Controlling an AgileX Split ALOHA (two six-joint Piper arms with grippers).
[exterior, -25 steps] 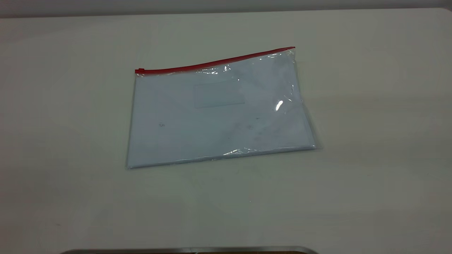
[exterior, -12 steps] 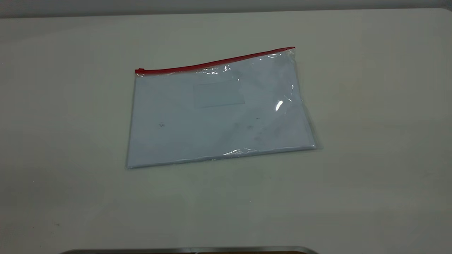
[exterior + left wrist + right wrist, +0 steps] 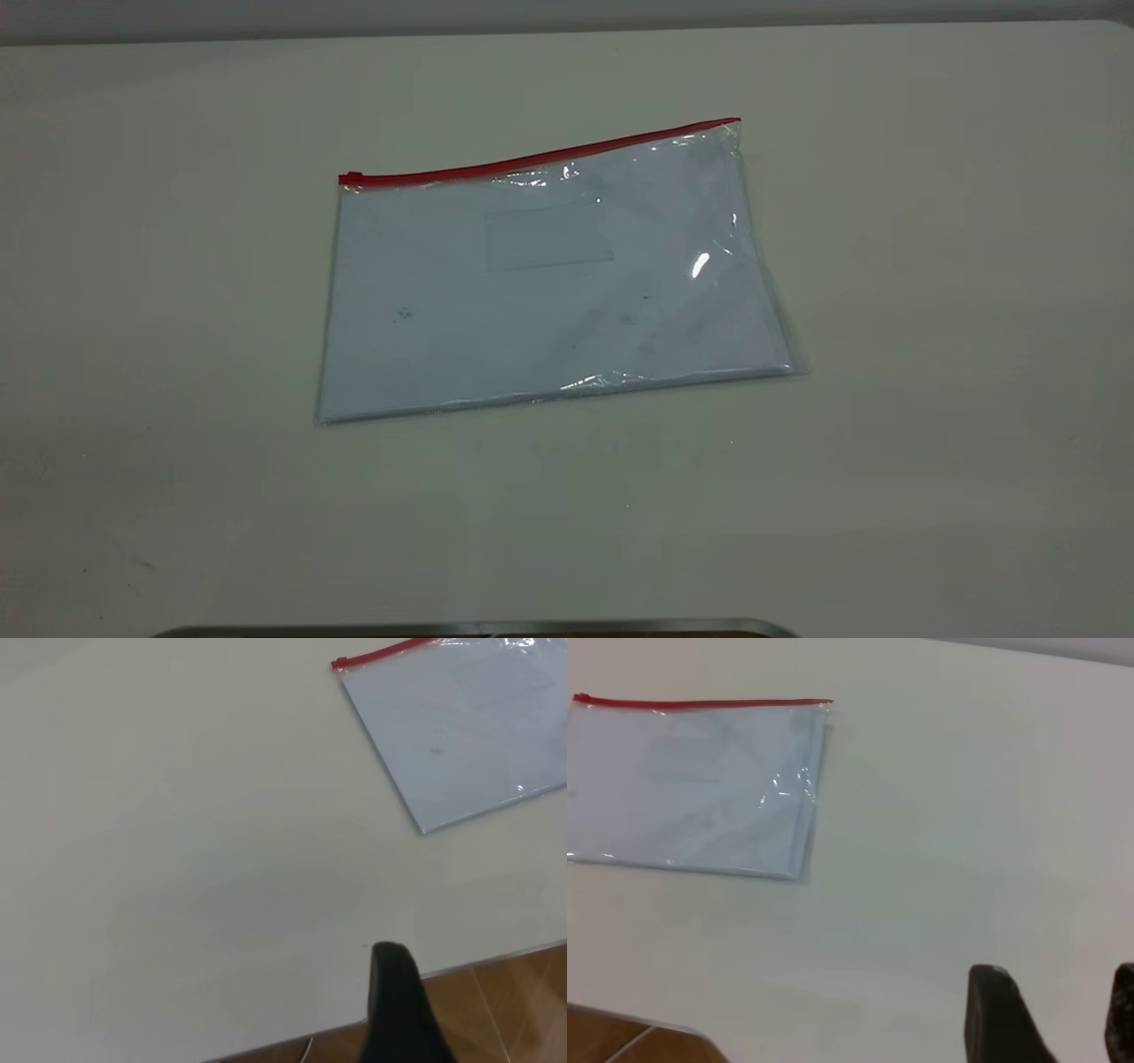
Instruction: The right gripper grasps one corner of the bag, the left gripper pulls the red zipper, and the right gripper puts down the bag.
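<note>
The bag [image 3: 549, 283] lies flat on the white table, clear plastic with pale white-blue paper inside. The red zipper [image 3: 532, 159] runs along its far edge, with the slider tab [image 3: 352, 178] at the left end. The corner [image 3: 733, 126] at the strip's right tip rests on the table. Neither gripper is in the exterior view. My left gripper [image 3: 394, 988] shows as a black tip over the table's edge, far from the bag [image 3: 469, 735]. My right gripper [image 3: 1054, 997] is open and empty above bare table, well away from the bag [image 3: 691, 788] and its corner [image 3: 826, 705].
The table edge [image 3: 478, 961] runs close by the left gripper, with brown floor [image 3: 505, 1010] beyond it. A dark metal rim [image 3: 478, 629] shows at the exterior view's bottom edge. Bare table surface [image 3: 930, 354] surrounds the bag.
</note>
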